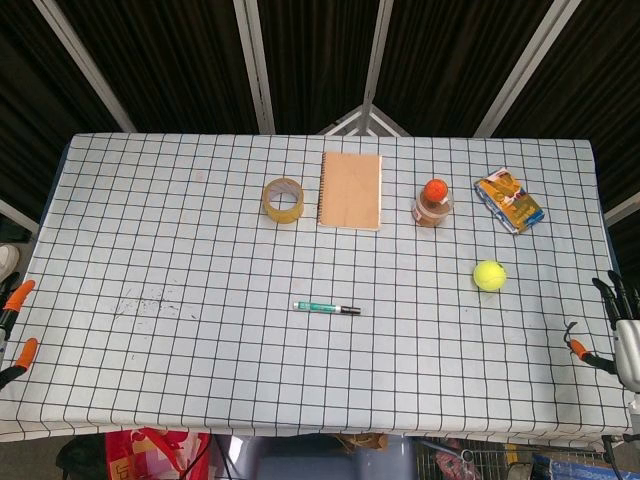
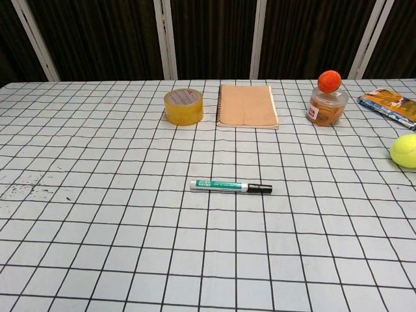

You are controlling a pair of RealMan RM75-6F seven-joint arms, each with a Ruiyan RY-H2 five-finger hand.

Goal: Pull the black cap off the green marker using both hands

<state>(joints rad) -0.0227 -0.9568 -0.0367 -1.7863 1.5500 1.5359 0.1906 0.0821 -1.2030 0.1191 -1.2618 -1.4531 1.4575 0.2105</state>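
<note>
The slim green-and-white plastic marker [image 2: 221,186] with its black cap [image 2: 260,188] lay flat on the grid-patterned tabletop [image 2: 97,247], in front of the tan spiral notebook [image 2: 246,105]. It looked light, rigid and slick: grip barrel and cap separately. Right robot hand [image 1: 622,335] at the edge, finger state indiscernible; left robot hand partly seen.

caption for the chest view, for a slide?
Capped green marker lies untouched mid-table, black cap pointing right; neither hand in this view.
</note>
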